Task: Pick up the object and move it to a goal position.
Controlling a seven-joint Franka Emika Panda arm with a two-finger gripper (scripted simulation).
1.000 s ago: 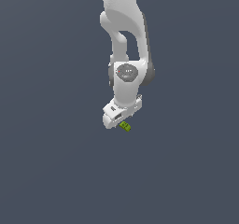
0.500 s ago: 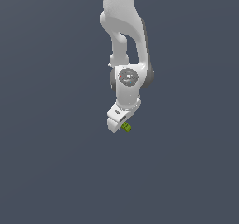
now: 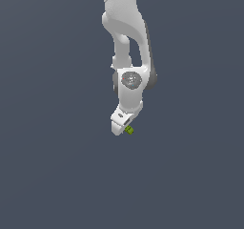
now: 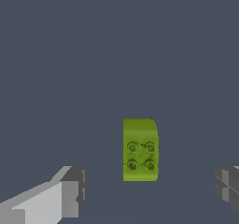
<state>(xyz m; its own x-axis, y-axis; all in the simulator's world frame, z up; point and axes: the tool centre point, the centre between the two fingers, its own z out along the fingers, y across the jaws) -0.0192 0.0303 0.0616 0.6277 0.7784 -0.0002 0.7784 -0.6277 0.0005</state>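
The object is a tiny lime-green block (image 4: 139, 149) with several round studs on its top; it lies on the flat dark grey floor. In the wrist view it sits between my two grey fingertips (image 4: 74, 190), apart from both, and nearer the far ends of the fingers. My gripper (image 4: 151, 190) is open and holds nothing. In the exterior view the white arm hangs down from above, and the block (image 3: 129, 130) shows as a small green spot at the lower end of the white gripper (image 3: 123, 127), partly hidden by it.
A plain dark grey surface (image 3: 52, 166) fills both views. No other object, container or edge shows.
The gripper has shifted slightly toward the exterior view's right and lower, closing on the green block. The block has stayed where it lay.
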